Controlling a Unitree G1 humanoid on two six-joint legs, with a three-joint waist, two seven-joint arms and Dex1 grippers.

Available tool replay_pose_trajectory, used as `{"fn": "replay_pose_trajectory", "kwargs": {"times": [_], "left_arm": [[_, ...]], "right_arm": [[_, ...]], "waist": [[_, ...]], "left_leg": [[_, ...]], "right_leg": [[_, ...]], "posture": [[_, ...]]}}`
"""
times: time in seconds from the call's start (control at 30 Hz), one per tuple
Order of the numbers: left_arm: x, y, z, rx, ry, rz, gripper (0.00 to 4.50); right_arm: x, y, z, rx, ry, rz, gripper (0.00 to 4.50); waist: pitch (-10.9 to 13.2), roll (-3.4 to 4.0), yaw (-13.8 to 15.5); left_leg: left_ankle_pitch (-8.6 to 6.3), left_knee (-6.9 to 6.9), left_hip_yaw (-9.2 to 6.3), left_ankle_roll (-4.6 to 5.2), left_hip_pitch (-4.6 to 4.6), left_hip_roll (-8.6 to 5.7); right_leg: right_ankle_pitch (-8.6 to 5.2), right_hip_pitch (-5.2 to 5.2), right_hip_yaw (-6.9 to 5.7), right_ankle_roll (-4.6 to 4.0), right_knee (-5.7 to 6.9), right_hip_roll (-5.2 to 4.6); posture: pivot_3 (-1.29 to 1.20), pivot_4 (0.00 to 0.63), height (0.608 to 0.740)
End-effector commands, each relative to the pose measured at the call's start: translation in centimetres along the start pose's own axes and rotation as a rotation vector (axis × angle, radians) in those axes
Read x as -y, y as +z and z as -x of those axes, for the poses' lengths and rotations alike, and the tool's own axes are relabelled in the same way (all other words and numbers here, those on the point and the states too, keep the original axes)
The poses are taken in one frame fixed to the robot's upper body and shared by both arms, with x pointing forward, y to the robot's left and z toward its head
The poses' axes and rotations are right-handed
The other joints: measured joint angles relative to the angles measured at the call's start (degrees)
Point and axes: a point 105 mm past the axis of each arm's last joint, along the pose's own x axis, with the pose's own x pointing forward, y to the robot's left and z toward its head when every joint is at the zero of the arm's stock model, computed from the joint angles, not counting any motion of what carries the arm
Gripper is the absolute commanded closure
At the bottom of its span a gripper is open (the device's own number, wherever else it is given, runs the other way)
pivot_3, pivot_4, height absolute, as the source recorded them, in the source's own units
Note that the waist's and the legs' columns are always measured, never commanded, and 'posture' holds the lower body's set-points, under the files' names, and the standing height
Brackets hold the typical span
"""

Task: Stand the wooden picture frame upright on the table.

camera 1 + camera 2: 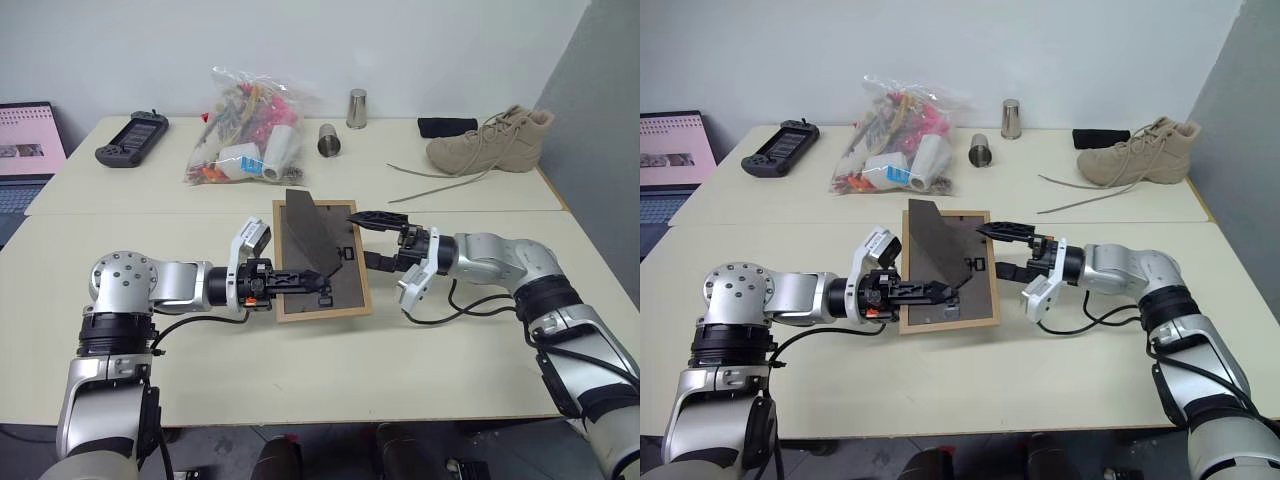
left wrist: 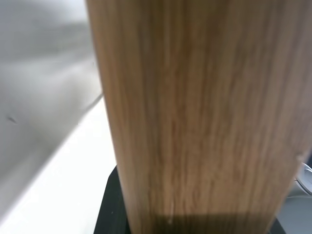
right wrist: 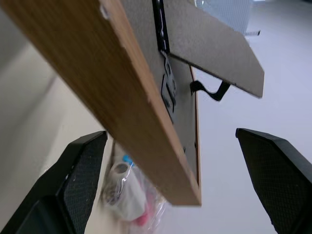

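Lying at the centre of the left eye view, the wooden picture frame (image 1: 320,262) shows its dark back, with the fold-out stand (image 1: 308,238) swung open and rising off that back. The left gripper (image 1: 292,281) enters from the left of the picture and its two black fingers are clenched on the frame's left edge; the left wrist view shows light wood grain (image 2: 195,117) close up. The right gripper (image 1: 375,240) reaches in from the right of the picture with its fingers spread wide, one above and one below the frame's right edge, grasping nothing; in the right wrist view both pads (image 3: 80,180) stand apart from the wood. The frame's lower edge is clear of the table (image 1: 330,370).

Other things occupy the upper half of the picture, well apart from the frame:
- one clear plastic bag (image 1: 250,130) of mixed items, upper centre, the nearest to the frame;
- two metal cups, one lying (image 1: 328,139) just right of the bag, one upright (image 1: 357,108) behind it;
- one tan boot (image 1: 490,142) with loose laces, upper right;
- one small black object (image 1: 447,127) behind the boot;
- one black handheld controller (image 1: 131,138), upper left;
- one laptop (image 1: 25,150) at the left edge.
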Motion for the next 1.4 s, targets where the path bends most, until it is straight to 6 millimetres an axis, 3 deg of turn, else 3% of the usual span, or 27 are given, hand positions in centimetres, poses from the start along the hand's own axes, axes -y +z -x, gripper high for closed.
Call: {"fn": "replay_pose_trajectory", "kwargs": {"times": [0.03,0.1,0.37,0.5,0.53,0.6,0.73,0.9,1.1,1.27,1.4], "left_arm": [[1.8,0.2,0.0,0.014,-0.053,-0.065,3.63],[1.9,0.1,0.0,0.018,-0.052,-0.067,3.63],[1.7,-0.2,-0.1,0.028,-0.019,-0.080,3.63],[1.5,-0.4,-0.2,0.027,-0.010,-0.077,3.63],[1.5,-0.4,-0.2,0.027,-0.010,-0.078,3.63],[1.6,-0.5,-0.1,0.026,0.000,-0.088,2.95],[1.6,-0.3,0.4,0.039,0.018,-0.104,2.27],[2.1,0.8,2.4,0.092,0.071,-0.146,1.15],[2.3,0.5,3.9,0.078,0.173,-0.233,0.00],[0.2,3.3,6.7,0.125,0.589,-0.603,0.00],[-1.0,4.3,7.3,0.136,0.757,-0.906,0.00]], "right_arm": [[1.4,0.4,-1.0,0.050,-0.070,0.039,0.01],[1.5,0.8,-1.3,0.076,-0.079,0.031,0.18],[1.4,1.1,-1.1,0.094,-0.094,0.029,2.02],[1.4,0.9,-0.9,0.080,-0.098,0.016,2.72],[1.4,0.9,-0.8,0.078,-0.100,0.016,2.80],[1.4,0.9,-0.7,0.078,-0.102,0.014,2.81],[1.4,0.8,-0.4,0.072,-0.104,0.006,3.18],[1.3,0.2,0.5,0.039,-0.100,-0.013,3.19],[0.9,-0.1,1.3,0.017,-0.094,-0.075,3.19],[-1.7,-1.5,1.4,-0.133,-0.004,-0.519,3.19],[0.2,-2.6,1.0,-0.137,-0.028,-0.914,3.19]], "waist": [[0.0,0.00,0.0],[0.0,0.00,0.0],[0.0,-0.01,0.0],[0.0,-0.01,0.0],[0.0,-0.02,0.0],[0.0,-0.02,0.0],[0.0,-0.03,0.0],[0.0,-0.03,0.0],[0.0,-0.02,0.0],[0.0,-0.09,-0.2],[0.1,0.05,0.1]], "left_leg": [[0.00,0.00,0.00,0.00,0.00,-0.01],[0.00,0.00,0.00,0.00,-0.01,-0.03],[0.00,0.00,-0.01,0.00,-0.01,-0.05],[0.00,0.00,0.00,0.00,0.00,-0.05],[0.00,0.00,-0.01,0.00,0.01,-0.05],[0.00,0.00,-0.01,0.01,0.02,-0.05],[0.00,0.01,-0.01,0.01,0.01,-0.06],[-0.01,0.01,-0.02,0.01,0.02,-0.06],[-0.01,0.00,-0.01,0.02,0.02,-0.05],[-0.02,-0.05,-0.01,0.04,0.04,0.01],[-0.07,-0.12,0.03,0.11,0.37,0.02]], "right_leg": [[0.00,0.00,0.00,0.00,0.00,0.00],[0.00,0.01,0.01,0.00,0.01,-0.02],[0.00,0.01,0.01,0.00,0.04,-0.04],[0.00,0.02,0.01,0.00,0.05,-0.04],[0.00,0.02,0.01,0.00,0.05,-0.04],[0.00,0.02,0.01,0.00,0.05,-0.04],[0.00,0.02,0.01,0.00,0.06,-0.04],[0.00,0.02,0.01,0.00,0.06,-0.04],[0.00,0.02,0.01,0.00,0.06,-0.03],[0.00,0.10,-0.01,-0.01,-0.07,0.01],[0.01,0.59,-0.02,-0.01,-0.26,-0.08]], "posture": [[0.00,0.150,0.740],[0.00,0.150,0.740],[0.00,0.150,0.740],[0.00,0.150,0.740],[0.00,0.150,0.740],[0.00,0.150,0.740],[0.00,0.150,0.740],[0.00,0.150,0.740],[0.00,0.150,0.740],[0.00,0.150,0.740],[0.00,0.150,0.740]]}}
